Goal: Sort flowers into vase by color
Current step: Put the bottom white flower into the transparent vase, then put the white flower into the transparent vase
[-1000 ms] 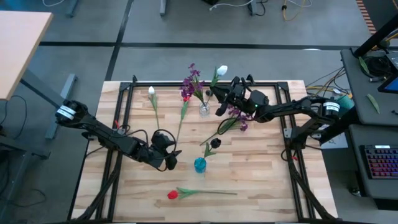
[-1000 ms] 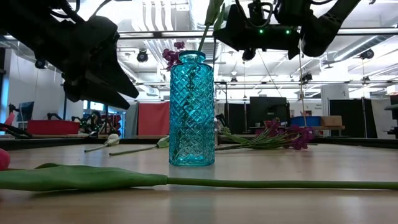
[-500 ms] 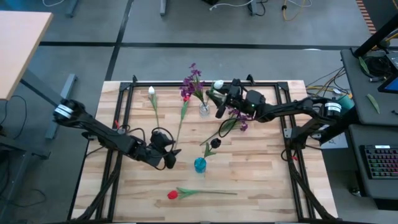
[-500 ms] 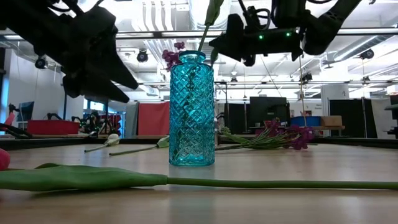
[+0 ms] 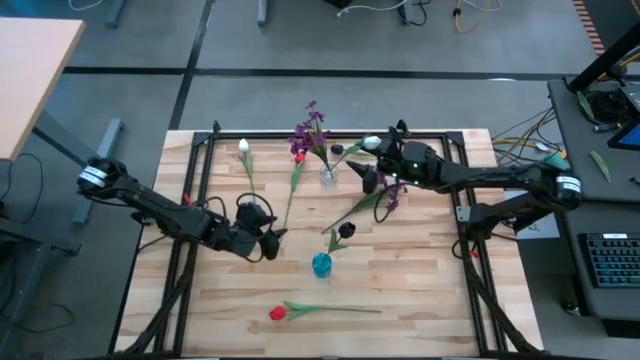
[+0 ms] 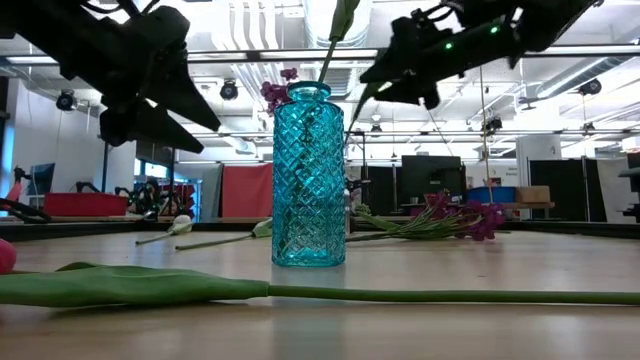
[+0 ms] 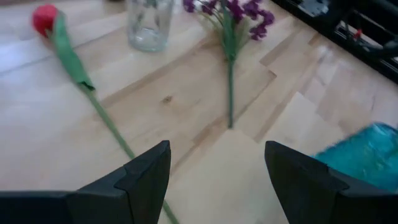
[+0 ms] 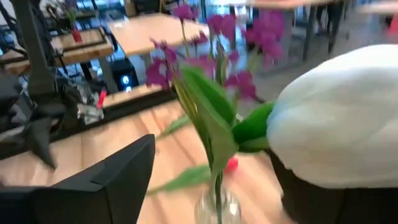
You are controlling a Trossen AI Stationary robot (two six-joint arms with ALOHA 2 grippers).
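Light wooden slatted table (image 5: 420, 290) on a black frame, grey floor around. Small clear glass vase (image 5: 328, 177) near the far edge holds a purple cluster flower (image 5: 308, 130); in the right wrist view its purple blooms and green leaves (image 8: 211, 118) stand directly in front of the camera, blocking much of the table behind. Blue diamond-patterned glass vase (image 5: 321, 264) stands mid-table, upright, with a near-black bloom on a green stem (image 5: 345, 231) in it, leaning out; in the low view this blue vase (image 6: 308, 175) fills the centre.

Right gripper (image 5: 372, 165) hovers just beside the clear vase, fingers opening to release the white-budded flower (image 5: 371, 143); the white bud (image 8: 339, 137) sits huge against the right wrist camera. Left gripper (image 5: 266, 237) hangs left of the blue vase, fingers spread, nothing between them.

Loose flowers on the table: a white bud on a thin green stem (image 5: 245, 160) lying at the far left, a red-headed stem (image 5: 296, 172) beside it, a purple cluster spray (image 5: 385, 195) lying under the right arm, and a red tulip with a long green leaf and stem (image 5: 278, 313) at the near edge, lying flat, well apart from both vases. Left wrist view shows the red-headed stem (image 7: 46, 18), the clear vase base and a purple sprig (image 7: 239, 12)
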